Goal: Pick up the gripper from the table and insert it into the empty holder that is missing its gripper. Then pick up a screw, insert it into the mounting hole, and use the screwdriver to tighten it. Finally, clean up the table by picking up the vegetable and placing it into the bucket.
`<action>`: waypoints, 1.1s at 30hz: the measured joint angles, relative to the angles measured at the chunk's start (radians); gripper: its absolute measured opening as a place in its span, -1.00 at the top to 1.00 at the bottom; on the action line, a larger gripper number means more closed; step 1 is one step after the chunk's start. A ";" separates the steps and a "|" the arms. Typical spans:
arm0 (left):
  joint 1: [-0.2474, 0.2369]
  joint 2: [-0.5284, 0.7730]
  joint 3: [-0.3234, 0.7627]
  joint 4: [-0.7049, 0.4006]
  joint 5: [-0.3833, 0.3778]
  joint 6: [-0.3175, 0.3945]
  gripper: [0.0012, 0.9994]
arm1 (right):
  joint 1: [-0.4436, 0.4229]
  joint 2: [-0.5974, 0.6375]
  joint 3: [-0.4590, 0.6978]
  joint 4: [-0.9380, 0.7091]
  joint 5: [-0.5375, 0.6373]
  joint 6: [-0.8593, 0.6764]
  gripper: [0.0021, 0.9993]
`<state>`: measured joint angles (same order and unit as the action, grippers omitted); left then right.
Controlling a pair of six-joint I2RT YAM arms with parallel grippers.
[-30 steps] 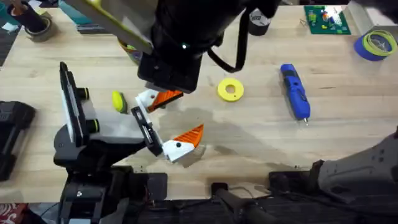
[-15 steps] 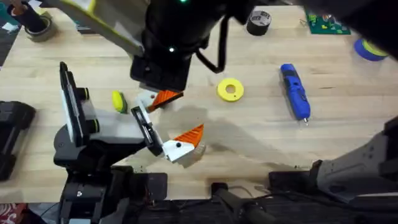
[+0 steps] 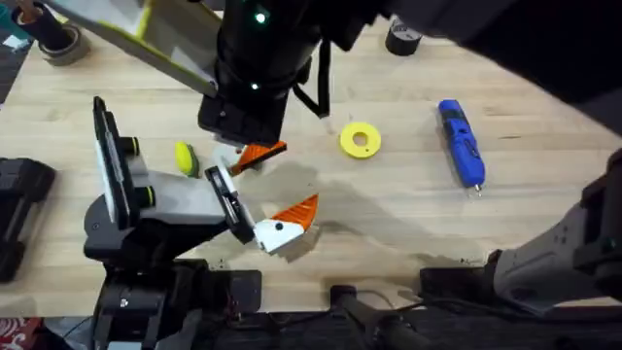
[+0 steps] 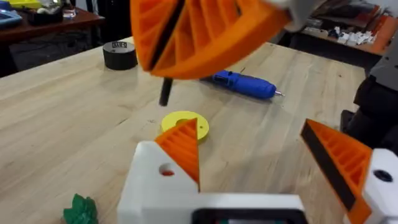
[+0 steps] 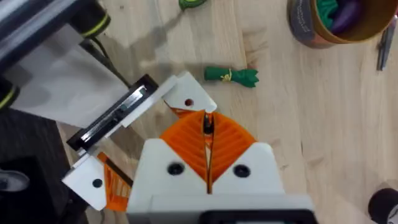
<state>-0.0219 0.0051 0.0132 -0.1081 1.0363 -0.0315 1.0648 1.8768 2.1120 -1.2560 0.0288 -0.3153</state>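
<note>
My left gripper (image 3: 292,177) rests open near the table (image 3: 408,233). Its far jaw is the white holder (image 4: 149,180), which carries the orange ribbed gripper (image 4: 181,146) and shows a mounting hole (image 4: 166,170). Just above that holder hangs my right gripper (image 4: 163,62), shut on a thin black screw (image 4: 165,93) that points down. From the right wrist, the screw (image 5: 207,124) sits between the orange pads over the holder (image 5: 186,99). The blue screwdriver (image 3: 462,144) lies at the right. The green vegetable (image 5: 231,76) lies near the mustard bucket (image 5: 305,31).
A yellow flat ring (image 3: 361,140) lies between the holder and the screwdriver. A black tape roll (image 3: 402,37) and a green circuit board sit at the far edge. A yellow-green ball (image 3: 183,157) sits beside the left arm. The right arm (image 3: 255,78) looms over the table's middle.
The right arm has shifted a little left, bringing its gripper closer over the far holder. The left arm has not moved.
</note>
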 joint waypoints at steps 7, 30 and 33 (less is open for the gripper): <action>0.000 0.000 0.000 0.000 0.000 0.000 -0.97 | 0.009 0.030 0.000 0.000 0.000 0.000 0.99; 0.000 0.000 0.000 0.000 0.000 0.000 -0.97 | 0.037 0.035 0.000 -0.022 0.000 0.000 0.99; 0.000 0.000 0.000 0.000 0.000 0.000 -0.97 | 0.037 0.035 0.000 -0.022 0.000 0.000 0.99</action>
<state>-0.0216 0.0051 0.0132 -0.1081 1.0363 -0.0315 1.1015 1.9114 2.1120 -1.2781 0.0288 -0.3153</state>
